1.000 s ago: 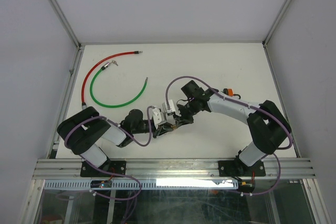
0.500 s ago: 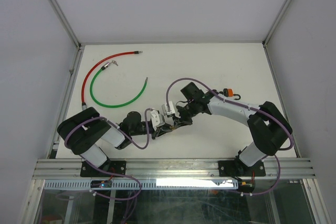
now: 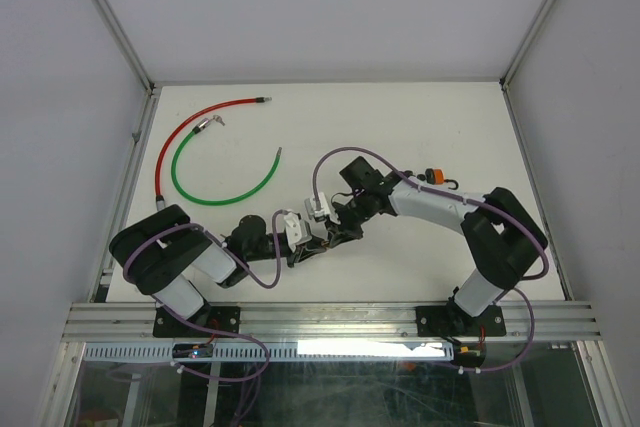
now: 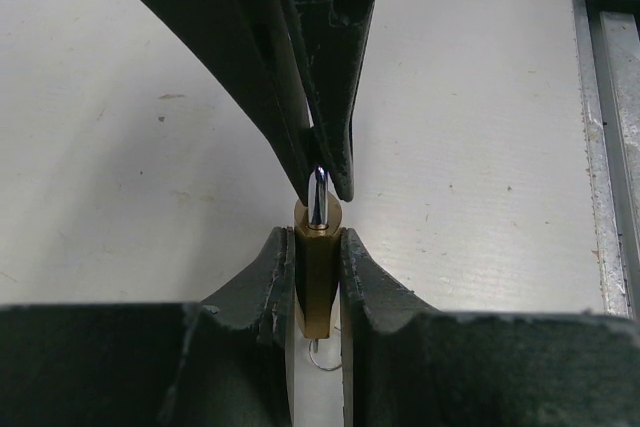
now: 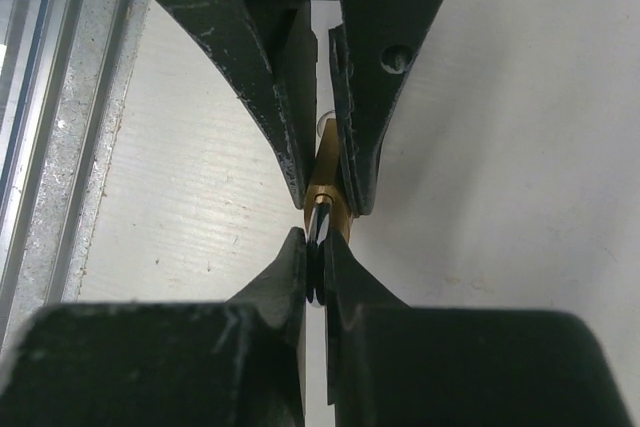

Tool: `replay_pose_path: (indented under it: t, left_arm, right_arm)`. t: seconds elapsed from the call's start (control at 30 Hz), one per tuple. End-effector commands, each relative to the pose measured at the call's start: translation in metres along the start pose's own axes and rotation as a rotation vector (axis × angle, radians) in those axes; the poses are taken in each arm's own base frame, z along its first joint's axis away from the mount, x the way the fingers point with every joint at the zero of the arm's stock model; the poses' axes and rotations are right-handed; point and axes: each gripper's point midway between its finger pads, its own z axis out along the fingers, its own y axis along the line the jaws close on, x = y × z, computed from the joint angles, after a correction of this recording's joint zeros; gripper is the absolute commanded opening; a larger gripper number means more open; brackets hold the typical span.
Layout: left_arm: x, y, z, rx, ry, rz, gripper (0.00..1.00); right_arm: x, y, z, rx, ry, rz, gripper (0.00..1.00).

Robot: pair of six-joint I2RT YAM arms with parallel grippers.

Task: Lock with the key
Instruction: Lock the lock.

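Observation:
A small brass padlock (image 4: pixel 318 282) is clamped between the fingers of my left gripper (image 4: pixel 318 267), held off the white table. A silver key (image 4: pixel 317 197) sticks into the padlock's end. My right gripper (image 5: pixel 316 247) is shut on the key's head (image 5: pixel 317 232) and faces the left gripper tip to tip. The padlock body (image 5: pixel 328 182) shows beyond the key in the right wrist view. In the top view both grippers meet near the table's front middle, left gripper (image 3: pixel 300 242), right gripper (image 3: pixel 335 227). The padlock's shackle is hidden.
A red cable (image 3: pixel 195 127) and a green cable (image 3: pixel 215 192) lie at the back left. A small orange and black object (image 3: pixel 436 178) lies at the right, behind the right arm. The table's metal rail (image 4: pixel 600 147) runs along the front edge.
Both grippers, joined at the padlock and key, have shifted slightly to the left. The right arm has stretched further left. The grips look unchanged.

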Motion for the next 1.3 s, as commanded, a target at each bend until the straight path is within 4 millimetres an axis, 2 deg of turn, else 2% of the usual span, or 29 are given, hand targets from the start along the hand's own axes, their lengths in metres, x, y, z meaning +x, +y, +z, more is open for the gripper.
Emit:
replay_pose_path:
  t: [0.0,0.07,0.23,0.4,0.5,0.63,0.9,1.03,1.17,1.27]
  left_arm:
    - [-0.006,0.013,0.005,-0.081,-0.011,0.0,0.0]
    - [-0.011,0.014,0.004,-0.09,-0.026,-0.022,0.04]
    - [-0.038,0.009,0.001,-0.086,-0.125,-0.091,0.32]
    - [-0.073,0.004,-0.003,-0.068,-0.244,-0.187,0.56]
    - [-0.092,0.009,-0.01,-0.104,-0.313,-0.212,0.7]
    - [-0.117,0.013,-0.024,-0.148,-0.395,-0.203,0.83]
    - [-0.151,0.016,-0.043,-0.19,-0.494,-0.252,0.99]
    - [-0.161,0.019,-0.047,-0.2,-0.537,-0.351,0.99]
    - [-0.16,0.032,-0.051,-0.259,-0.563,-0.492,0.99]
    - [-0.16,0.033,-0.052,-0.252,-0.563,-0.519,0.99]
  right_arm:
    - [0.014,0.052,0.043,-0.228,0.014,0.085,0.0]
    - [0.005,0.044,0.032,-0.208,-0.016,0.087,0.0]
    - [-0.007,0.034,0.009,-0.151,-0.042,0.067,0.0]
    - [-0.018,0.022,-0.019,-0.112,-0.031,0.081,0.0]
    - [-0.022,0.018,-0.039,-0.082,-0.037,0.078,0.0]
    - [-0.027,0.018,-0.063,-0.031,-0.077,0.05,0.0]
    - [-0.036,0.011,-0.104,0.068,-0.148,0.046,0.0]
    - [-0.04,0.008,-0.122,0.126,-0.178,0.042,0.0]
    - [-0.045,0.003,-0.145,0.205,-0.203,0.055,0.0]
    - [-0.049,0.003,-0.156,0.248,-0.208,0.074,0.0]
